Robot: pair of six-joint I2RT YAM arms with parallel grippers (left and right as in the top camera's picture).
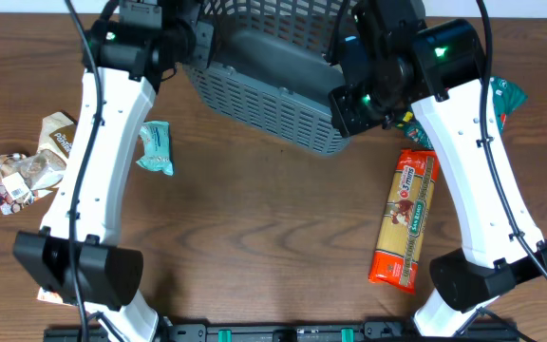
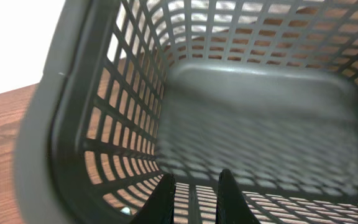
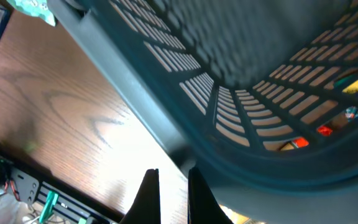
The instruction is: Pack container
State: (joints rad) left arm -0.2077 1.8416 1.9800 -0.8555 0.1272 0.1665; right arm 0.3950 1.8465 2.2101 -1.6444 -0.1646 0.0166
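Observation:
The container [image 1: 264, 90], a large dark grey basket with slotted sides, is tipped up at the back of the table, with its long side wall facing the overhead camera. My left gripper [image 2: 194, 198] reaches into the container [image 2: 260, 106]. Its fingers straddle a bar of the lattice wall and are not shut on it. My right gripper [image 3: 171, 186] is at the container's right corner. Its fingers are almost together with only bright table between them, just below the thick rim [image 3: 135, 62]. The container holds nothing that I can see.
A teal packet [image 1: 156, 148] lies left of centre. Several snack packets [image 1: 28, 171] lie at the far left. A long orange pasta packet [image 1: 405, 220] lies at the right, with a green packet [image 1: 506, 95] and a colourful one [image 1: 408, 128] behind it.

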